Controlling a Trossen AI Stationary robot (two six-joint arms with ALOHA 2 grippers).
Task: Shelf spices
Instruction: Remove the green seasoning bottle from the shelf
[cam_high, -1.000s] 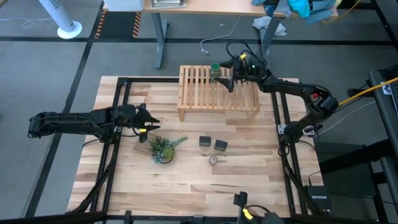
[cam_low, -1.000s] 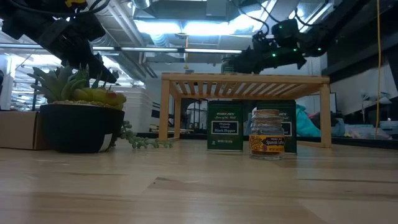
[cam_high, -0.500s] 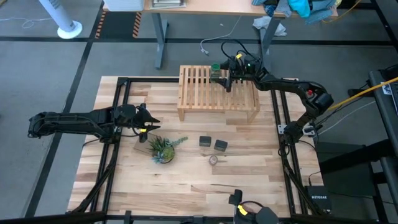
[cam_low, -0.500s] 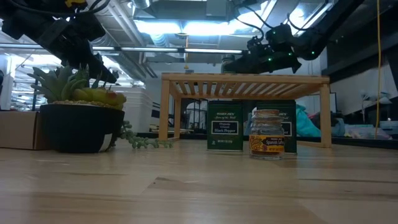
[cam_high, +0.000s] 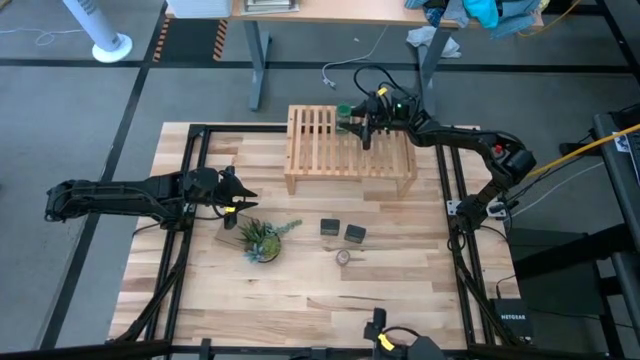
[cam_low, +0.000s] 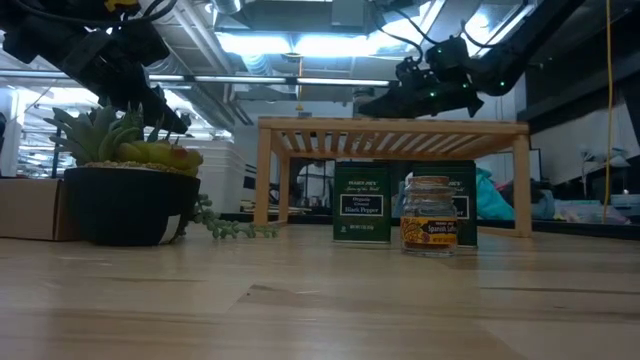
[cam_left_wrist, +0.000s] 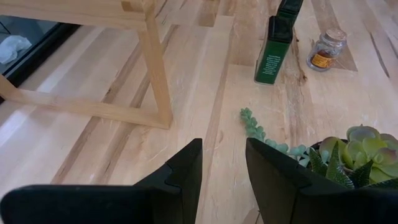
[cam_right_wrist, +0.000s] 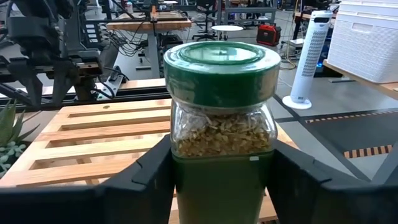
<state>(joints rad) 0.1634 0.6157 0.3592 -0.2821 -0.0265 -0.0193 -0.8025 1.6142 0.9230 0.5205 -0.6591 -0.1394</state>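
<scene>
Moved: right fingers (cam_right_wrist: 217, 180) now clasp green-capped jar (cam_right_wrist: 221, 118) on shelf (cam_high: 325, 150) | left fingers (cam_left_wrist: 224, 177) slightly parted, empty, beside plant (cam_high: 262, 240)

Bright and even from overhead – only soft, short shadows on the tabletop (cam_high: 300, 290) in the high view. Low view strongly backlit by ceiling lights (cam_low: 300, 42), blown out to glare, leaving the plant pot (cam_low: 125, 205) and the two tins (cam_low: 362, 203) dark; nearest strip of tabletop soft and out of focus. Left wrist view crisp, slight bending of lines toward the edges. Right wrist view sharp on the green-capped jar (cam_right_wrist: 221, 99) – room behind a bit soft.
</scene>
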